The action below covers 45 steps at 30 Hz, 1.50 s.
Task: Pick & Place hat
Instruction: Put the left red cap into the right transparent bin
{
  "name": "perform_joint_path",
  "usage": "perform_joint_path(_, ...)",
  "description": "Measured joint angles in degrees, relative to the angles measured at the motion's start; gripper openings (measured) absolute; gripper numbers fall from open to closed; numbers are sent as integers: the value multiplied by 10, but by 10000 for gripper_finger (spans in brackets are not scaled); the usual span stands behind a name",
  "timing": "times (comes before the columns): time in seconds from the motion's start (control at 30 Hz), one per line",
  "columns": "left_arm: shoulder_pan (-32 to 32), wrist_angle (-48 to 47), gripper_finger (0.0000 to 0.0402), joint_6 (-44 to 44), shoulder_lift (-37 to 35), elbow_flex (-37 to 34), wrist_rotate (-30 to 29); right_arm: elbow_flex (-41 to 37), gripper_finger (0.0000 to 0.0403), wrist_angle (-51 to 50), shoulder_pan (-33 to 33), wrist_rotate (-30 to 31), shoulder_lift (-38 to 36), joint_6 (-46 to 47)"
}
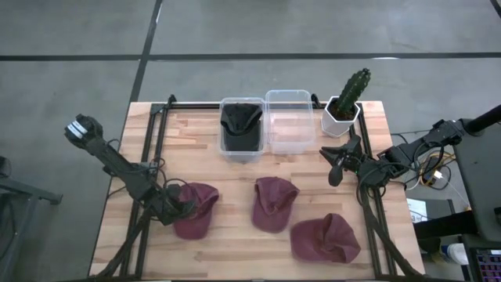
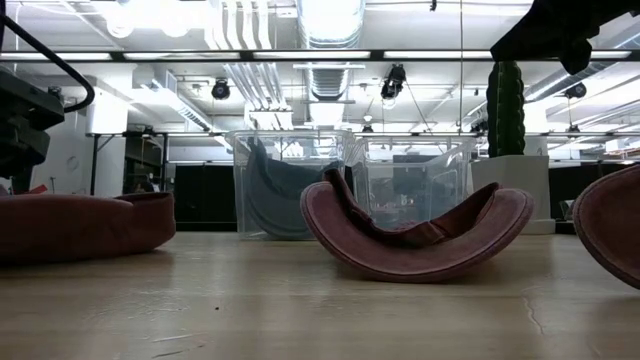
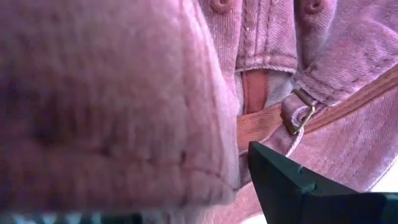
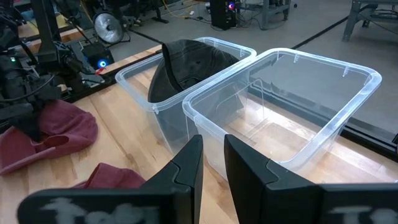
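Three maroon hats lie on the wooden table: one at the left (image 1: 200,207), one in the middle (image 1: 274,202) and one at the near right (image 1: 325,237). My left gripper (image 1: 180,210) is down at the left hat's left edge, pointing steeply down, open. In the left wrist view one finger (image 3: 292,186) shows inside the hat near the strap buckle (image 3: 300,116); the hat's cloth rim (image 3: 205,124) hides the other. My right gripper (image 4: 211,163) hovers near the clear bins with only a narrow gap between its fingers and nothing in it. My left gripper comes from above over the left hat's back rim (image 3: 217,143), beside the strap. One finger stands on the inner side; the cloth covers the other. Whether the fingers touch the cloth, I cannot tell. The hat lies on the table.
At the far edge stand a clear bin (image 1: 227,145) holding a black hat (image 1: 240,121), an empty clear bin (image 1: 290,121) to its right, and a cactus in a white pot (image 1: 344,110). Black rails (image 1: 149,157) run along both table sides.
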Motion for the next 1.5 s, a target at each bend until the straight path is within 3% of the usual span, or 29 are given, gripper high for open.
perform_joint_path(0.83, 0, 0, 170, 10, 0, 0, 0, 0, 59, 0, 0, 0, 0, 0)
perform_joint_path(1.03, 1, -23, 169, 8, 0, -1, -48, 0, 59, 0, 0, 0, 0, 0)
perform_joint_path(1.5, 1, -40, 165, 0, 0, -1, -45, 0, 59, -1, 0, 0, 0, 13)
